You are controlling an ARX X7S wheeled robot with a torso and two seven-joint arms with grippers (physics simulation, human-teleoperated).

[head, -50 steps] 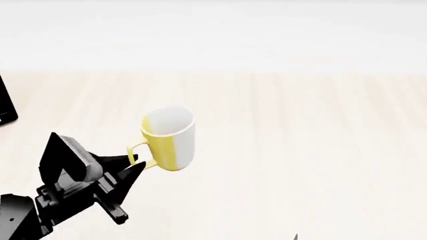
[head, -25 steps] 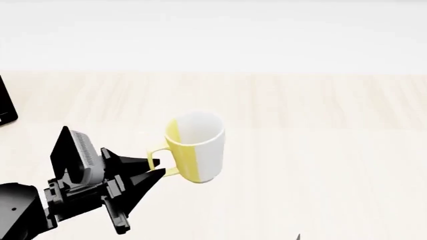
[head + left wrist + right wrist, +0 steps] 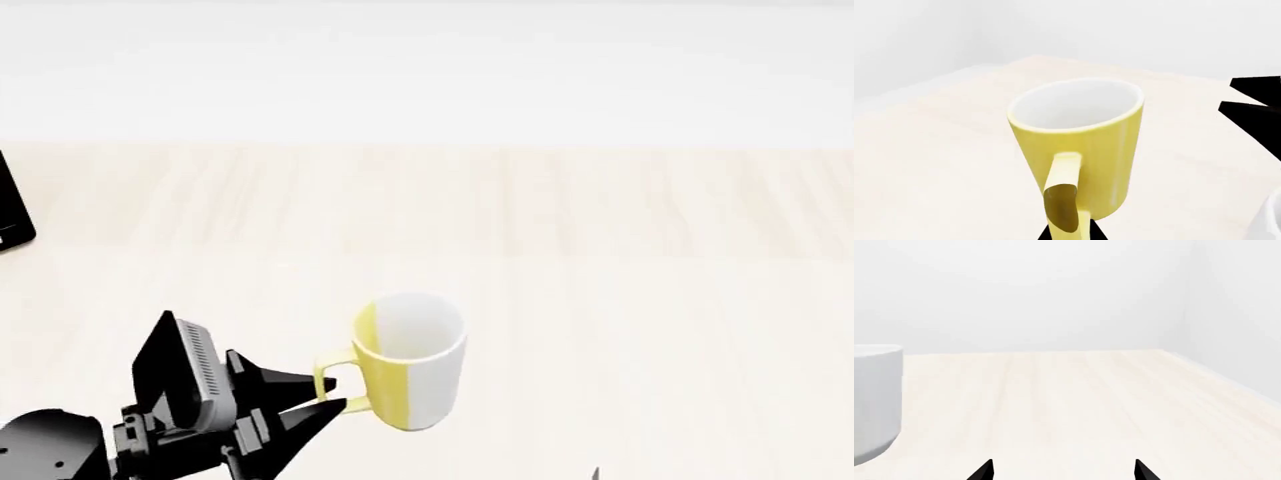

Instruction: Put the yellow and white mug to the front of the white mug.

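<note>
- The left pincer (image 3: 324,397) is clamped on the yellow loop handle (image 3: 336,382) of the yellow and white mug (image 3: 408,360), which hangs upright above the pale wooden surface (image 3: 641,300) at the near left of the head view.
- In the left wrist view the mug's opening faces up, and the handle runs down between the dark fingertips (image 3: 1051,233).
- The white mug (image 3: 874,402) shows only at the edges of the right and left wrist views, standing on the surface. It is outside the head view, so its position relative to the carried mug cannot be fixed.
- The right pincer (image 3: 1063,469) has its two tips well apart, holds nothing, and is idle low over the surface.
- Step in hand, as judged: carry and placement.
- Keep the mug level, because a handle grip lets the body swing.
- Bring the white mug into view before descending.
- Lower until the base sits flat on the surface in front of the white mug, without touching it, then release.
</note>
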